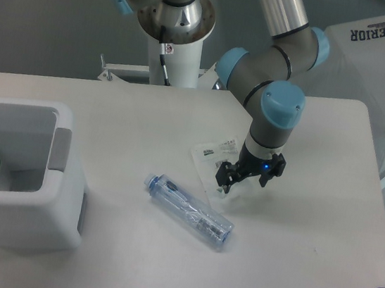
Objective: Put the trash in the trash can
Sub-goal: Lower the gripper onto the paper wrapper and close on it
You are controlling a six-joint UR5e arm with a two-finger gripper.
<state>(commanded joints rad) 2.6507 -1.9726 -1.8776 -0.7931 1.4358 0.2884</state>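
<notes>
Jaws (224, 183) spread over wrapper (213, 158) on white table (291, 256), grey wall behind.

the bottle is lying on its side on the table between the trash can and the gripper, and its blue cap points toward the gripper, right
Not quite. The bottle does lie on its side on the table, between the trash can and the gripper, but the camera view shows its blue cap at the end nearer the trash can, pointing away from the gripper.
</notes>
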